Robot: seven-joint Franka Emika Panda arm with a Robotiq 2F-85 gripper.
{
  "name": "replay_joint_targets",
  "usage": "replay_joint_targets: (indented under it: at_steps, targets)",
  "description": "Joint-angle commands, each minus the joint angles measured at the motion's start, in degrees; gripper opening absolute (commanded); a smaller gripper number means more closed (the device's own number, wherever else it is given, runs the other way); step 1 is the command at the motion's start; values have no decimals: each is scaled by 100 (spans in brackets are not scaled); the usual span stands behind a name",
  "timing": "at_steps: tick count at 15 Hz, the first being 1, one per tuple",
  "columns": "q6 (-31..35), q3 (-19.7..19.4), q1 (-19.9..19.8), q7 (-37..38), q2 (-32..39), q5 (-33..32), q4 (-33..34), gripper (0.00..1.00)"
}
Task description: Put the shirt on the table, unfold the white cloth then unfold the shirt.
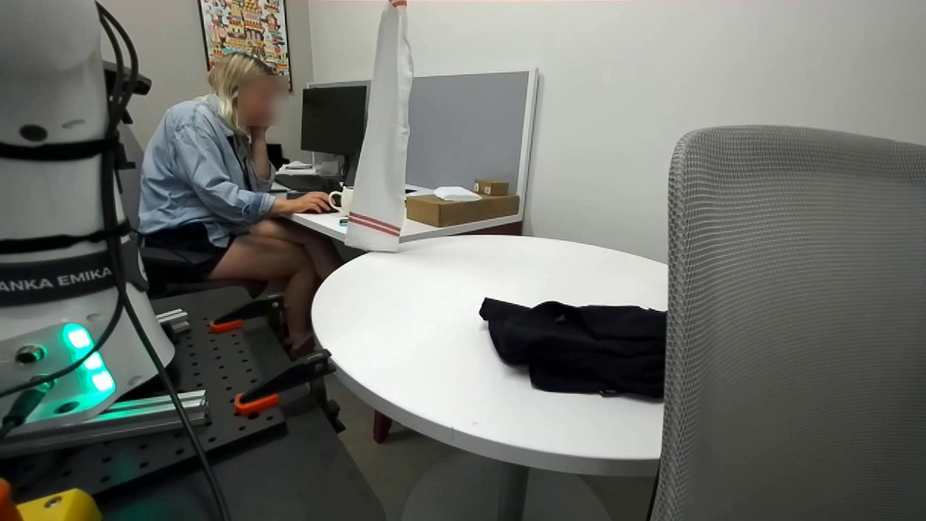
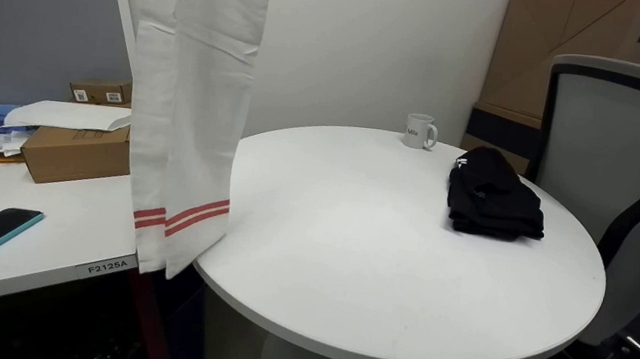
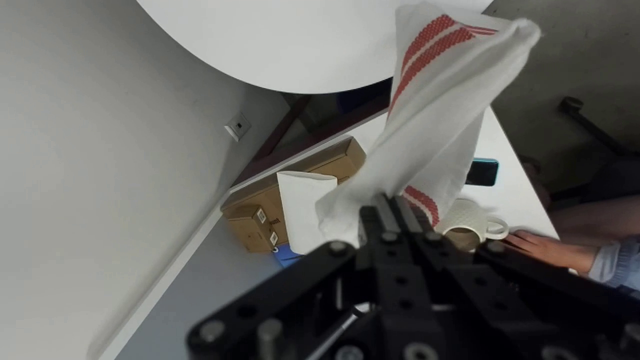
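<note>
gripper (image 3: 391,201) has the cloth (image 2: 203,102) pinched up top, rest of it dangling below; shirt (image 2: 493,201) is well apart, folded on the table (image 2: 359,255)

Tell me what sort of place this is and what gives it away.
Most likely an office: a person sits at a desk with a computer monitor, the desk's edge carries a label reading F2125A, and a mesh-backed office chair stands nearby.
</note>
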Motion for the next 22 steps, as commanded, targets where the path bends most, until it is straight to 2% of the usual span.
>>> replay_joint_targets:
  at_steps: [1,5,9,16,22]
  targets:
    - [279,-52,-59,419,-106,45,-249,0]
    - [341,-117,-132,532,209,-213,-148,0]
    - [142,-379,-273,578,890,-425,351,0]
    - [-305,-993,-779,-299,2598,-925,2029,0]
    - [-613,-1395,-1130,-790,4051,-920,3421,0]
